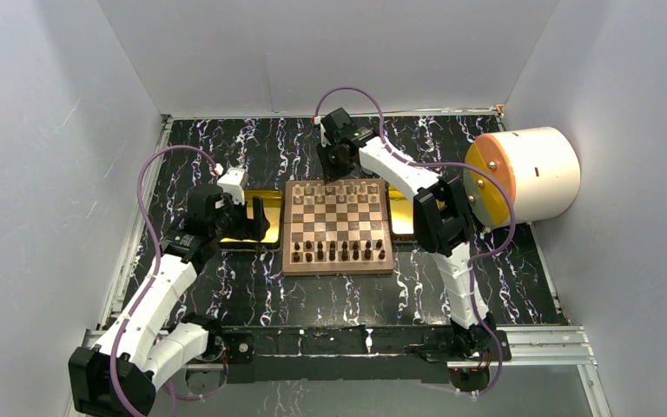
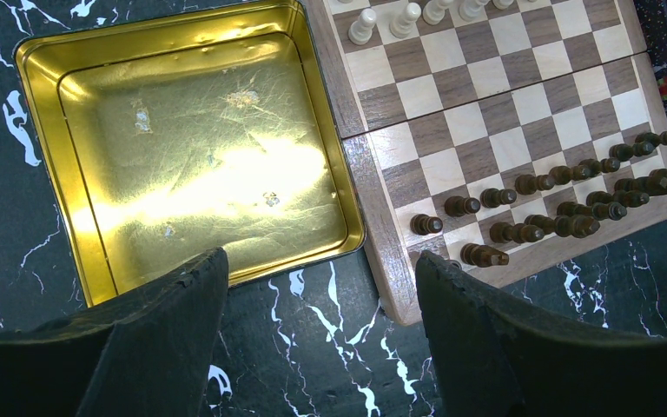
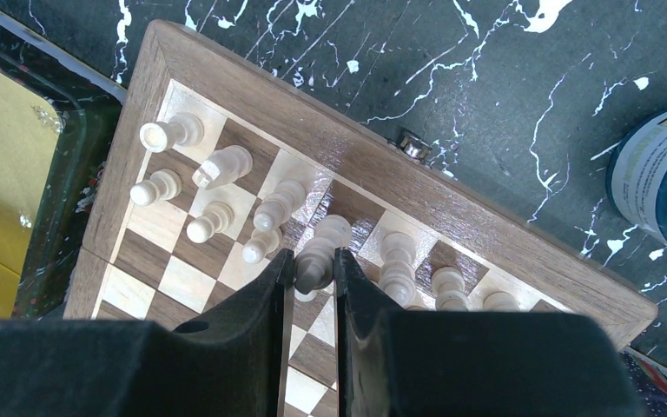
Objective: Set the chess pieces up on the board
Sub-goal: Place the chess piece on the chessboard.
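The board (image 1: pixel 337 268) lies mid-table, with cream chess pieces (image 1: pixel 334 193) along its far rows and dark pieces (image 1: pixel 337 252) along the near rows. My right gripper (image 3: pixel 314 261) reaches over the far edge and is shut on a tall cream piece (image 3: pixel 327 236), which stands on or just above a back-row square. More cream pieces (image 3: pixel 217 165) stand beside it, some leaning. My left gripper (image 2: pixel 321 269) hangs open over the gold tray (image 2: pixel 191 156), just left of the board, holding nothing.
A second gold tray (image 1: pixel 402 217) sits to the right of the board, partly under the right arm. A blue-and-white jar (image 3: pixel 660 174) stands behind the board's far edge. A big white cylinder with an orange face (image 1: pixel 525 174) juts from the right wall.
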Available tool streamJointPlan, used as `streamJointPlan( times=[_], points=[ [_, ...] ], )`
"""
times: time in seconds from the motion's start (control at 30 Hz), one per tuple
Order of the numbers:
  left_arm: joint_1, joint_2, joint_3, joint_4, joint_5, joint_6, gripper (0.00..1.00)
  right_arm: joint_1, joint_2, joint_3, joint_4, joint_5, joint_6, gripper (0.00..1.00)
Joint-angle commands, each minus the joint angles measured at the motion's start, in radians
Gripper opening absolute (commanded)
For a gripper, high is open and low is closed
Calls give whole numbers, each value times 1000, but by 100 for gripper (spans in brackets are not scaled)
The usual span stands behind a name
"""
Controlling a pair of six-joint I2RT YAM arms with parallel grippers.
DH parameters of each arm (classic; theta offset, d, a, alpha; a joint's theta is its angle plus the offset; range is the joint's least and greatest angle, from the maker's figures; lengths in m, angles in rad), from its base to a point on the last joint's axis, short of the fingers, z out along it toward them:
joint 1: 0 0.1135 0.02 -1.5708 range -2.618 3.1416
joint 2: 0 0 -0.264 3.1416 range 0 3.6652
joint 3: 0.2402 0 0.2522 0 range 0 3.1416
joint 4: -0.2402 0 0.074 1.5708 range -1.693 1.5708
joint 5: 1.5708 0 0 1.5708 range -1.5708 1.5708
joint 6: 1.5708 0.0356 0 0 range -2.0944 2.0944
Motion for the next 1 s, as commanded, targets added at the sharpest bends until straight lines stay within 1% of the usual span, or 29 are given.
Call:
streamJointPlan(
  times=[0.0,0.33,0.57,0.83,0.9,0.97],
  points=[
    [-2,-21,1,15,14,15,76,-3,17,19,9,-14,11,24],
    [-3,-18,0,14,18,14,76,-6,33,22,3,-11,13,24],
    [-4,-18,1,13,17,16,76,-7,38,23,2,-8,17,28],
    [-3,-23,1,14,11,16,76,-7,42,25,-4,-2,11,28],
    [-4,-21,1,14,13,16,76,-7,42,28,-7,-2,11,29],
    [-5,-21,1,13,14,15,76,-6,40,29,-6,-2,14,32]
  ],
)
